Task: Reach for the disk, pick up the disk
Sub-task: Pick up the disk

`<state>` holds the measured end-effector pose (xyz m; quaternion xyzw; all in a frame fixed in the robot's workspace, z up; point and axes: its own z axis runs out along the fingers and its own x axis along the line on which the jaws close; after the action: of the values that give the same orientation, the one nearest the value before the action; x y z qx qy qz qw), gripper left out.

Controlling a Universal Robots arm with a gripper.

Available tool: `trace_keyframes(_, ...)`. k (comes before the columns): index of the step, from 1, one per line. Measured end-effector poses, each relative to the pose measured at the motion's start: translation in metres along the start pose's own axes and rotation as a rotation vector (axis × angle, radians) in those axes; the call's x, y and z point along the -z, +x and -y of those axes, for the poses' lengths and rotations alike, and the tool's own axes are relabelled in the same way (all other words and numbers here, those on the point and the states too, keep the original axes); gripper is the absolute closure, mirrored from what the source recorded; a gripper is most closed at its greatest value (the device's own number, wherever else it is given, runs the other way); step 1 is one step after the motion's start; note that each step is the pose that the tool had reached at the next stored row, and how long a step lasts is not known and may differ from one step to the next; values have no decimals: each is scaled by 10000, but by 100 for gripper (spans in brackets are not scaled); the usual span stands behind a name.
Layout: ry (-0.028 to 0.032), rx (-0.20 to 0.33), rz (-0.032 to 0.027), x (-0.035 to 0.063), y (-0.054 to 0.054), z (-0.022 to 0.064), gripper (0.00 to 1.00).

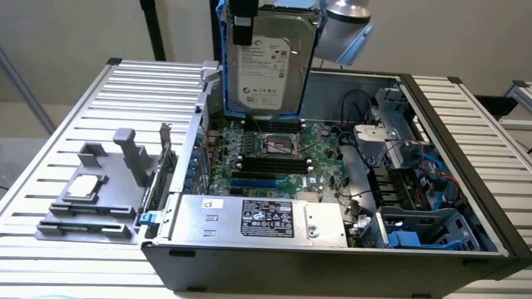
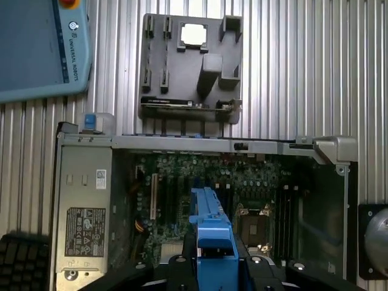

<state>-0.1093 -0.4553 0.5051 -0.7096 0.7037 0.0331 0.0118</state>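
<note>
The disk (image 1: 270, 62), a silver-grey hard drive with a white label in a bright blue carrier, hangs upright high above the open computer case (image 1: 449, 205). It is over the motherboard (image 1: 275, 159) at the case's far side. My gripper (image 1: 244, 31) is shut on the disk's upper part, with one black finger (image 1: 242, 22) across its labelled face. In the wrist view the carrier's blue edge (image 2: 211, 233) sticks out between the dark fingers (image 2: 182, 267) of my gripper (image 2: 215, 270), far above the board (image 2: 242, 182).
A large silver labelled box (image 1: 258, 219) fills the case's near corner. A grey fixture (image 1: 91, 199) with a small square silver chip (image 1: 83, 185) lies on the slatted table at the exterior view's left. Blue drive bays (image 1: 420, 233) and cables are at its right. A teach pendant (image 2: 39, 48) lies nearby.
</note>
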Motion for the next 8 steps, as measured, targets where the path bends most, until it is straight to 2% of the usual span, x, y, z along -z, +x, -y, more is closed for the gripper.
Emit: trace_keyframes(8,0,1,0,21,152,361,67)
